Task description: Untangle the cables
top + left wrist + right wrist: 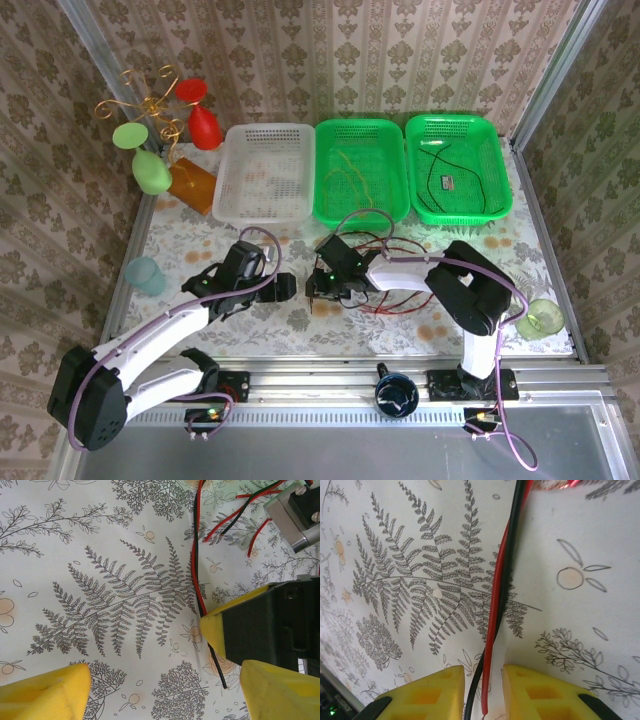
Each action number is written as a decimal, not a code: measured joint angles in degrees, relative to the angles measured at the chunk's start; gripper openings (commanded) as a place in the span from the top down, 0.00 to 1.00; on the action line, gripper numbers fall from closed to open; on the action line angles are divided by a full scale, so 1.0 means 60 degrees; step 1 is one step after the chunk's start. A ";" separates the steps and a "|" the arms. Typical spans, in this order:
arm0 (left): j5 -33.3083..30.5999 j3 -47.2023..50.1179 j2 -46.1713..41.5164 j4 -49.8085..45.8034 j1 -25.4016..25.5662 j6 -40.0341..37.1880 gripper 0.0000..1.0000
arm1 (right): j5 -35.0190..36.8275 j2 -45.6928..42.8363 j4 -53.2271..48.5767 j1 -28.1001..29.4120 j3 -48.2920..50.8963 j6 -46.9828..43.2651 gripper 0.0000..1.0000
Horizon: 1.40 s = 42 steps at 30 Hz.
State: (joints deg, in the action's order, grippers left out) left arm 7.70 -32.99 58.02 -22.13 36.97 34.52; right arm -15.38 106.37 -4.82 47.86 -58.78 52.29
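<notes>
The red and black cables (392, 303) lie in loose loops on the flowered surface (280, 322), under and on both sides of the right arm. An olive wire (350, 178) sits in the middle green basket (362, 126) and a black wire (431, 175) in the right green basket (455, 120). This suggests freed strands go into the baskets and this bundle is what remains to part.

The right pincer (484, 692) sits low over the surface, straddling a straight run of the red and black pair (496, 600), probably to take it near its end. Its jaws stand narrow, with a sliver of gap either side of the wires, so it does not look clamped. The left pincer (160, 700) hovers just beside it with jaws wide, holding and touching nothing, probably placed to take a strand.
</notes>
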 measured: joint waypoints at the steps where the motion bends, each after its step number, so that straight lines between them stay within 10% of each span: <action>1: 0.0000 0.0000 0.0004 0.0004 0.0000 0.0000 0.21 | 0.0058 0.0000 -0.0117 0.0000 -0.0091 -0.0069 0.75; 22: 0.0051 -0.0004 0.0040 -0.0018 -0.0117 0.0000 0.21 | 0.0284 0.0189 -0.0630 -0.0004 -0.0546 -0.0441 0.71; 42: 0.0117 -0.0004 0.0069 -0.0025 -0.0124 -0.0004 0.21 | 0.0266 0.0401 -0.0463 -0.0022 -0.0546 -0.0408 0.87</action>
State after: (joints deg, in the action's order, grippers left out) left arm 8.40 -33.01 58.43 -22.28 36.23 34.50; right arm -13.78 108.77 -7.60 47.72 -62.06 49.84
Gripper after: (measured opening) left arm 0.789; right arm 0.134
